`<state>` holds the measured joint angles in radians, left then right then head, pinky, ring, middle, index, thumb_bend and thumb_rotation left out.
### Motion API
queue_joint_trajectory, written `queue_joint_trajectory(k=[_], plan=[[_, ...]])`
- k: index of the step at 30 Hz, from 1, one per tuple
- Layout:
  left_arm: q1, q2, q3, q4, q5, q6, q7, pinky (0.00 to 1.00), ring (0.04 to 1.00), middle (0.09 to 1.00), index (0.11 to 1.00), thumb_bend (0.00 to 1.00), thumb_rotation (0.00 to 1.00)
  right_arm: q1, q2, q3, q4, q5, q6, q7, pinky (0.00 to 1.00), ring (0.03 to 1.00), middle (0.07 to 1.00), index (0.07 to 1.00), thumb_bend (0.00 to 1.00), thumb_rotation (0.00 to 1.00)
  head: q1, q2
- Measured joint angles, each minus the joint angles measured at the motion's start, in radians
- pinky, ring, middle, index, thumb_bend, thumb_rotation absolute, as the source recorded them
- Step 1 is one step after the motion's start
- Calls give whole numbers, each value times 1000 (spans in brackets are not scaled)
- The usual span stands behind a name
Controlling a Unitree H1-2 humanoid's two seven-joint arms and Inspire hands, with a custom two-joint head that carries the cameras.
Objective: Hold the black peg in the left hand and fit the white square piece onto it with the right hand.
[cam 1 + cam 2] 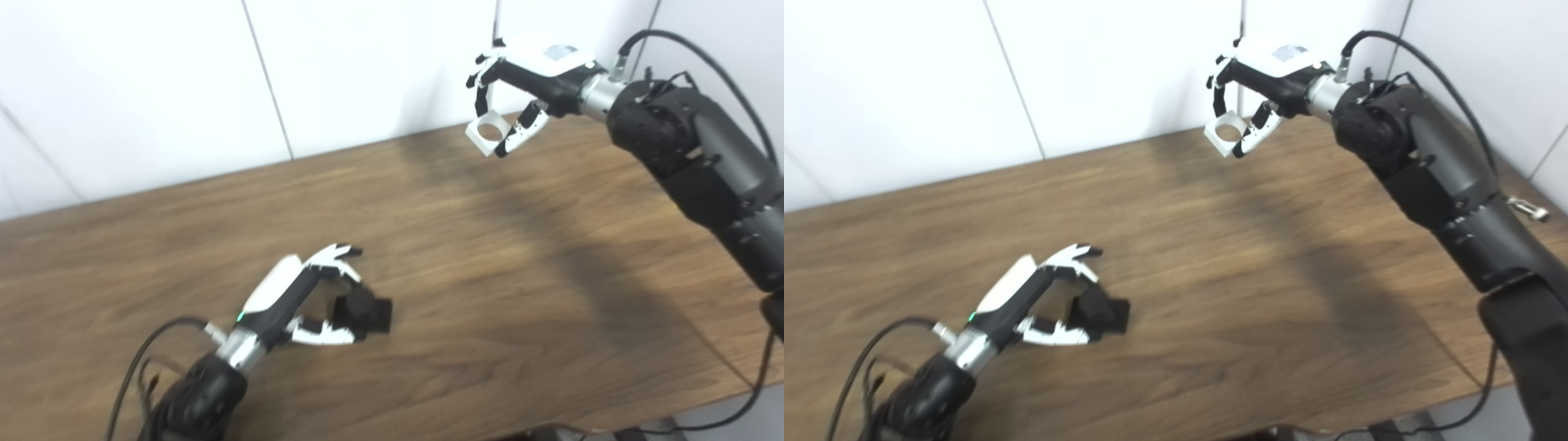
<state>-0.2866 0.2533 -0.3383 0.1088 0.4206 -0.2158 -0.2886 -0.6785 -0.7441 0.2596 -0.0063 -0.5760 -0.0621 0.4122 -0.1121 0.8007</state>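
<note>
The black peg [365, 313], a round post on a square base, sits low at the table [490, 257] in the front left. My left hand [306, 294] is closed around it, thumb under its near side and fingers curled over its top. My right hand [520, 92] is raised above the table's far right edge and is shut on the white square piece [488, 131], which has a round hole through it. The piece hangs between the thumb and fingers, well apart from the peg. Both also show in the right eye view: the peg [1101, 312] and the piece [1226, 131].
A white panelled wall [306, 73] stands right behind the table's far edge. The right arm [704, 159] reaches across the table's right side, with a cable looping over it. Cables [147, 361] trail from the left forearm at the front left.
</note>
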Motion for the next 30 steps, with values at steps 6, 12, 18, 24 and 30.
queue_joint_trajectory(k=[6, 12, 18, 24, 30], plan=[[-16, -11, -12, 2, 21, 26, 1, 826, 948, 902, 491, 519, 81, 7, 10, -12, -62, 60, -16, 46, 1000, 910, 784, 480, 523, 135, 101, 17], [-41, -28, -18, 28, 38, 39, 9, 827, 952, 899, 491, 519, 79, 8, 45, -14, -166, 124, -26, 107, 1000, 901, 776, 478, 522, 135, 138, 20], [-48, -40, -21, 44, 39, 38, 18, 828, 957, 901, 490, 519, 80, 15, 87, -9, -252, 157, -26, 151, 1000, 902, 784, 478, 521, 139, 149, 22], [-49, -41, -23, 44, 39, 39, 18, 826, 958, 902, 490, 519, 80, 18, 150, 5, -317, 187, 15, 215, 1000, 906, 788, 478, 522, 138, 146, 26], [-49, -42, -25, 44, 40, 39, 18, 826, 957, 903, 490, 519, 81, 33, 179, 27, -356, 194, 36, 254, 1000, 908, 787, 478, 523, 139, 146, 31]])
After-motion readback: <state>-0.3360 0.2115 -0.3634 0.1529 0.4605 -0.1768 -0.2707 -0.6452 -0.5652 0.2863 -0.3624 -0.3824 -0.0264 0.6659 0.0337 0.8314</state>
